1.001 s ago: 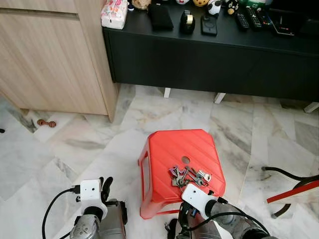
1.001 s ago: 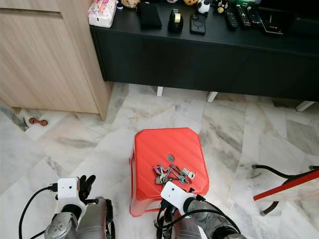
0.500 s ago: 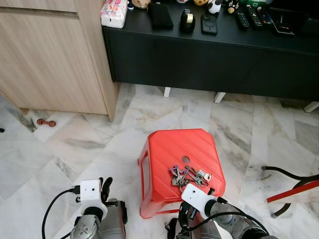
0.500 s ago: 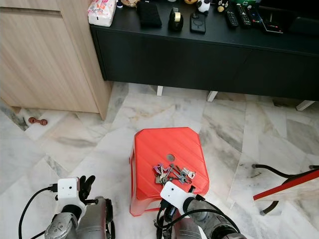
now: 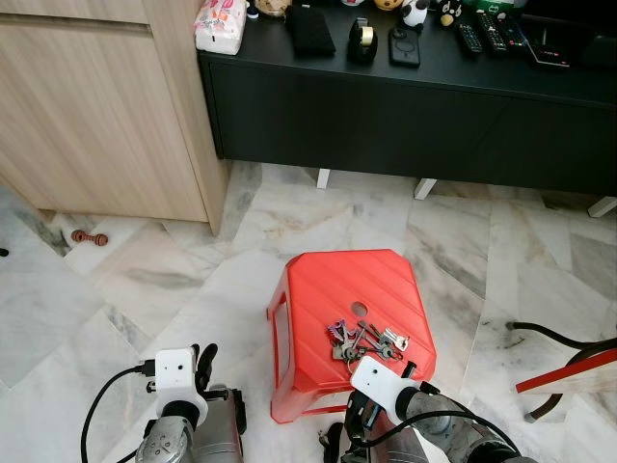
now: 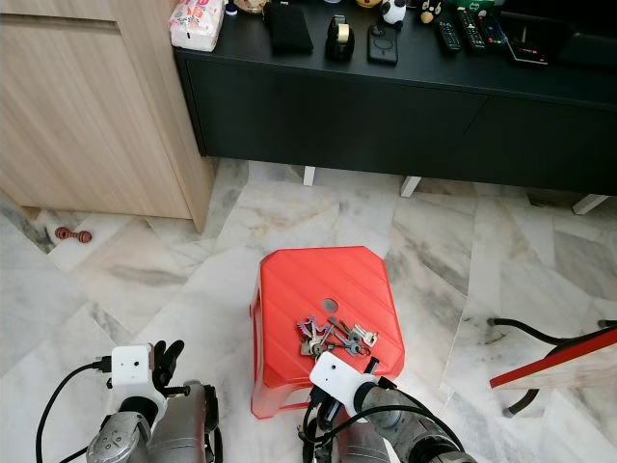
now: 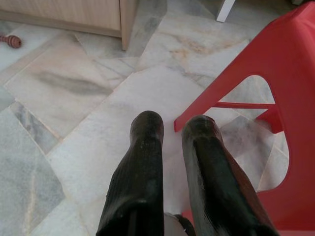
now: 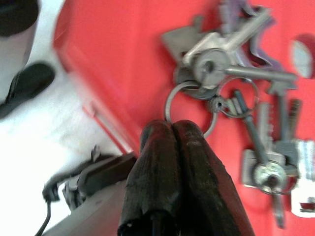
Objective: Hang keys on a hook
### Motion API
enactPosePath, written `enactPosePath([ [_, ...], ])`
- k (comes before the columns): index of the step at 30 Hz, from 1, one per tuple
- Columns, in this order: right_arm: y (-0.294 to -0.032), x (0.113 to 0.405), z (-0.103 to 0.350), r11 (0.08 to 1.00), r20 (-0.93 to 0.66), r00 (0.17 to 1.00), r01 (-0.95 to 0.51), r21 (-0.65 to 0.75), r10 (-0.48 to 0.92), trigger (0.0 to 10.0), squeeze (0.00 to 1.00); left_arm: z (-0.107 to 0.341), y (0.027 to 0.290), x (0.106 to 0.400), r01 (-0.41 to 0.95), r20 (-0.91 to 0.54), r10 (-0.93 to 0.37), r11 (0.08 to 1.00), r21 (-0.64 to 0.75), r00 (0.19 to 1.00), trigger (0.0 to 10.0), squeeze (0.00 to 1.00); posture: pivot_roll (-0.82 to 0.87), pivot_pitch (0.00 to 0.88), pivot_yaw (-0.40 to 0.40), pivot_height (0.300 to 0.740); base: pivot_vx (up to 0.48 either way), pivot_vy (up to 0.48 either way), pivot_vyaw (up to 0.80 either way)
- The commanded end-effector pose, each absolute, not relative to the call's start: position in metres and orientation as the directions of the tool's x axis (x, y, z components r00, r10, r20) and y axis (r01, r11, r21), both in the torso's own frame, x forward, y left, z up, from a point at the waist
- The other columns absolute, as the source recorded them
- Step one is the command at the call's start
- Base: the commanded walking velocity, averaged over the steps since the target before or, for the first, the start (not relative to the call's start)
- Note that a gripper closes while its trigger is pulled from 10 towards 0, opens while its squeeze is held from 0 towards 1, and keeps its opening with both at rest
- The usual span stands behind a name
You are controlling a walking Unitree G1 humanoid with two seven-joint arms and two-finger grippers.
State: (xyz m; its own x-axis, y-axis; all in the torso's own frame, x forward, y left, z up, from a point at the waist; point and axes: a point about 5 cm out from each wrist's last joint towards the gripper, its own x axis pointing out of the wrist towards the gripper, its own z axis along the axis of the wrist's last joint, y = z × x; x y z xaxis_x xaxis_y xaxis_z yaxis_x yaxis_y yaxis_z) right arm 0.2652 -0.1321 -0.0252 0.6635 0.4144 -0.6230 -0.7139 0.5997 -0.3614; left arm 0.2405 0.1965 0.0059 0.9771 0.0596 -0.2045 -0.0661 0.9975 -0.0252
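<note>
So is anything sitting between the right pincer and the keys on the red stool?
Nothing visible does. The right pincer has its fingers shut together right at the key ring of the keys, which lie in the open on the red stool. No hook can be made out in these views.

From my 2 head views I get even, bright indoor light and a sharp picture; the marble floor around the red stool shows only faint sheen, no hard glare. A soft shadow sits under the black bench beyond the stool. My left wrist view is crisp on the floor, softer on the near fingers. My right wrist view is blurred, the keys smeared, and the floor beside the stool is blown out white.
</note>
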Motion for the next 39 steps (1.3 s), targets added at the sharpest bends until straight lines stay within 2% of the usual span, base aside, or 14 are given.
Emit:
enactPosePath([
  [1,-0.139,0.266,-0.024,0.642,-0.612,0.68,-0.687,-0.34,0.403,0.0,0.0,-0.005,0.193,0.233,-0.056,-0.264,0.05,0.998,-0.016,0.963,10.0,0.0,0.2,0.267,-0.146,0.639,0.0,0.0,0.0],
  [4,-0.141,0.273,-0.017,0.68,-0.576,0.712,-0.653,-0.334,0.402,0.0,0.0,-0.005,0.194,0.235,-0.057,-0.264,0.051,0.998,-0.015,0.963,10.0,0.0,0.2,0.259,-0.145,0.639,0.0,0.0,0.0],
  [6,-0.145,0.285,-0.005,0.763,-0.503,0.769,-0.58,-0.286,0.395,0.0,0.0,-0.005,0.195,0.236,-0.058,-0.266,0.052,0.998,-0.013,0.963,10.0,0.0,0.19,0.248,-0.144,0.639,0.0,0.0,0.0],
  [7,-0.145,0.288,-0.002,0.776,-0.487,0.777,-0.568,-0.273,0.398,0.0,0.0,-0.005,0.195,0.237,-0.058,-0.267,0.052,0.998,-0.013,0.962,10.0,0.0,0.19,0.244,-0.143,0.639,0.0,0.0,0.0],
  [21,-0.142,0.3,0.015,0.823,-0.387,0.815,-0.532,-0.2,0.432,0.0,0.0,-0.004,0.195,0.247,-0.051,-0.266,0.048,0.999,-0.008,0.963,10.0,0.0,0.19,0.204,-0.137,0.639,0.0,0.0,0.0],
  [22,-0.14,0.299,0.013,0.817,-0.397,0.806,-0.541,-0.197,0.439,2.6,0.0,-0.003,0.196,0.249,-0.05,-0.264,0.048,0.999,-0.004,0.963,10.0,0.0,0.19,0.193,-0.136,0.639,0.0,0.0,0.0],
  [23,-0.139,0.298,0.013,0.815,-0.4,0.804,-0.545,-0.197,0.44,2.6,0.0,-0.003,0.196,0.249,-0.05,-0.263,0.048,0.999,-0.003,0.964,10.0,0.0,0.19,0.193,-0.136,0.639,0.0,0.0,0.0],
  [24,-0.139,0.297,0.011,0.812,-0.408,0.799,-0.549,-0.197,0.441,10.0,0.0,-0.003,0.196,0.25,-0.05,-0.262,0.047,0.999,-0.002,0.964,10.0,0.0,0.19,0.192,-0.137,0.639,0.0,0.0,0.0],
  [28,-0.138,0.295,0.009,0.813,-0.42,0.79,-0.554,-0.178,0.447,10.0,0.0,-0.003,0.196,0.25,-0.049,-0.261,0.048,0.999,0.0,0.964,10.0,0.0,0.19,0.192,-0.136,0.639,0.0,0.0,0.0],
  [29,-0.137,0.294,0.008,0.802,-0.426,0.778,-0.571,-0.176,0.461,10.0,0.98,-0.003,0.197,0.249,-0.049,-0.261,0.048,0.999,0.002,0.964,10.0,0.0,0.19,0.191,-0.135,0.639,0.0,0.0,0.0],
  [33,-0.135,0.286,0.002,0.666,-0.496,0.702,-0.688,-0.288,0.511,10.0,1.0,-0.005,0.197,0.246,-0.047,-0.264,0.047,0.999,0.005,0.963,10.0,0.0,0.19,0.193,-0.135,0.639,0.0,0.0,0.0],
  [39,-0.14,0.288,0.001,0.588,-0.549,0.68,-0.719,-0.37,0.486,10.0,1.0,-0.007,0.196,0.243,-0.046,-0.266,0.046,0.999,0.003,0.963,10.0,0.0,0.19,0.197,-0.139,0.639,0.0,0.0,0.0],
])
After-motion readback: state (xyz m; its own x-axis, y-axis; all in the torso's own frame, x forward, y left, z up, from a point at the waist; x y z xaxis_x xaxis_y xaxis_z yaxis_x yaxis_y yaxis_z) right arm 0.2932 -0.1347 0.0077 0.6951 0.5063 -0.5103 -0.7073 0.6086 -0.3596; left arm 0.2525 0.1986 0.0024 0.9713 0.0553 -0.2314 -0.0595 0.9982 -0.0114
